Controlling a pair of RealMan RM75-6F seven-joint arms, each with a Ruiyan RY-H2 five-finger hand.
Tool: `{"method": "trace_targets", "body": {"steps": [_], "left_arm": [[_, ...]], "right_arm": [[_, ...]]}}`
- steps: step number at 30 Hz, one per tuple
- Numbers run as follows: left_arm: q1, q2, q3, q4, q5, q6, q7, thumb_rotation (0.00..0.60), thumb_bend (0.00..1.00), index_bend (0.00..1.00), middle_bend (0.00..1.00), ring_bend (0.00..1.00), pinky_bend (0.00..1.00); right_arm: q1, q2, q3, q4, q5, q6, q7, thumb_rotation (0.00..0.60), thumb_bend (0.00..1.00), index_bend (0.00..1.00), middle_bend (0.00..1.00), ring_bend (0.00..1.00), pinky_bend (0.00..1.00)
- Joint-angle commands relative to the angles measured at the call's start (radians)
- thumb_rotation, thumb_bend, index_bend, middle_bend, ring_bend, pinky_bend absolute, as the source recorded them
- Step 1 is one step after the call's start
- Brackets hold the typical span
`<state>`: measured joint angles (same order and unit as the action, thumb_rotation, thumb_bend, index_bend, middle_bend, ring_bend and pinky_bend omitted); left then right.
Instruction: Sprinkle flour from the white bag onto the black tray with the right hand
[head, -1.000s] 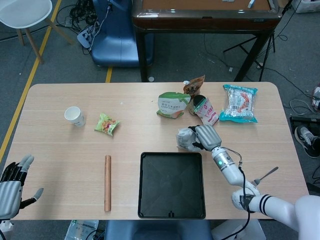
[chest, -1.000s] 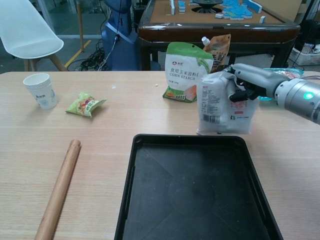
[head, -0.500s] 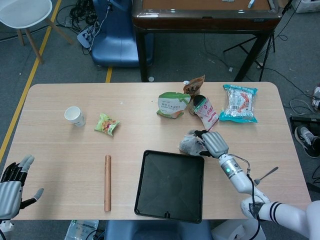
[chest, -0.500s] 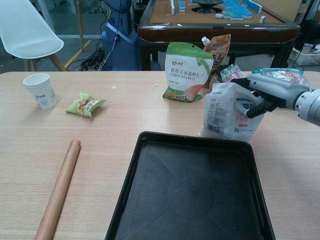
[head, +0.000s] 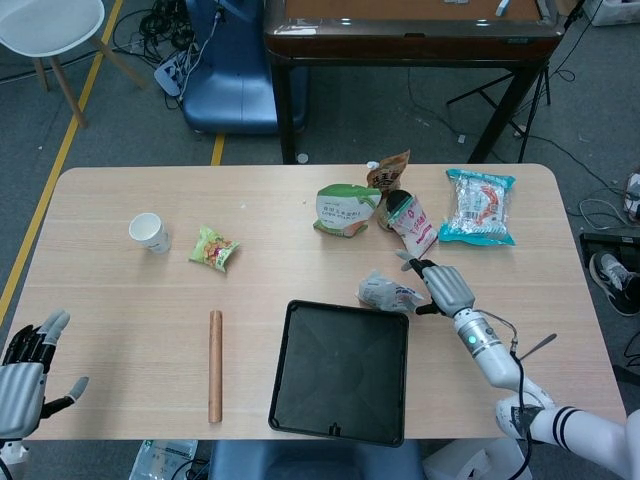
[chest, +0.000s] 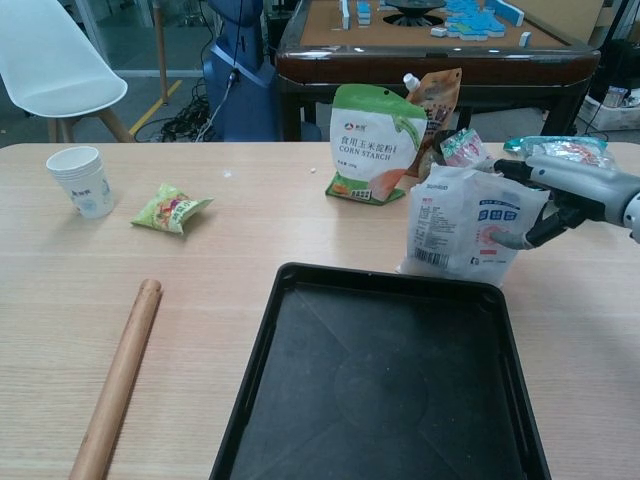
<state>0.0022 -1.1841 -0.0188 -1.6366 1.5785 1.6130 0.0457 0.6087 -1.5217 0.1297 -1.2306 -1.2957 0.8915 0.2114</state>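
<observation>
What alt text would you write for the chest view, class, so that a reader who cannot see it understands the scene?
The robot's right hand touches the side of a white flour bag standing on a wooden table just behind a black tray. Further back stand a green corn starch pouch and other packets; to the left lie a rolling pin, a snack packet and a paper cup.

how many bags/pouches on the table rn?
6: white bag by the tray; corn starch pouch, brown pouch, red-white bag mid-back; noodle pack back right; green snack bag left.
</observation>
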Motion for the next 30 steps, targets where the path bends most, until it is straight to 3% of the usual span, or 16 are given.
{"method": "trace_targets", "body": {"steps": [1, 9, 16, 23, 30], "left_arm": [[0.002, 0.002, 0.000, -0.002, -0.001, 0.003, 0.002, 0.600, 0.21, 0.07, 0.09, 0.12, 0.06], [0.002, 0.002, 0.001, -0.008, -0.002, -0.003, 0.010, 0.600, 0.21, 0.07, 0.09, 0.12, 0.06], [0.002, 0.004, 0.001, -0.012, -0.004, -0.003, 0.015, 0.600, 0.21, 0.07, 0.09, 0.12, 0.06], [0.003, 0.005, 0.001, -0.021, -0.003, -0.002, 0.025, 0.600, 0.21, 0.07, 0.09, 0.12, 0.06], [0.003, 0.005, 0.001, -0.028, -0.002, -0.001, 0.028, 0.600, 0.21, 0.07, 0.09, 0.12, 0.06]], "right_arm": [[-0.011, 0.000, -0.007, 0.016, -0.016, 0.007, 0.035, 0.600, 0.26, 0.08, 0.27, 0.23, 0.49], [-0.037, 0.000, -0.029, 0.055, -0.066, 0.026, 0.171, 0.600, 0.00, 0.08, 0.26, 0.21, 0.42], [-0.054, -0.026, -0.043, 0.127, -0.118, 0.057, 0.332, 0.600, 0.00, 0.09, 0.24, 0.17, 0.31], [-0.038, -0.071, -0.068, 0.230, -0.177, 0.058, 0.430, 0.600, 0.00, 0.14, 0.24, 0.17, 0.30], [-0.009, -0.140, -0.085, 0.326, -0.226, 0.072, 0.439, 0.600, 0.00, 0.15, 0.24, 0.17, 0.29]]}}
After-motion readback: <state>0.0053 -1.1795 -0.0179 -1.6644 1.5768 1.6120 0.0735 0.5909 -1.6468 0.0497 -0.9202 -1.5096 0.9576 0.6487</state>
